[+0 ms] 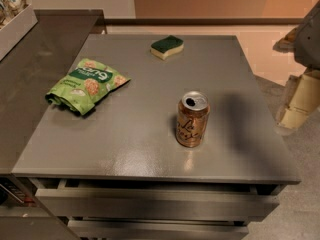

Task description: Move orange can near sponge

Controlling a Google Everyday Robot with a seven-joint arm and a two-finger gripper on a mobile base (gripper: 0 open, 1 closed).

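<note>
The orange can stands upright on the grey table, right of centre and towards the front edge, its silver top open. The sponge, dark green over pale yellow, lies flat near the table's far edge, well behind the can and slightly to its left. My gripper shows as cream-coloured parts at the right edge of the view. It hangs beyond the table's right side, apart from the can and holding nothing that I can see.
A green snack bag lies on the left part of the table. A darker counter adjoins on the left, with a white box at its far corner. Drawers sit under the front edge.
</note>
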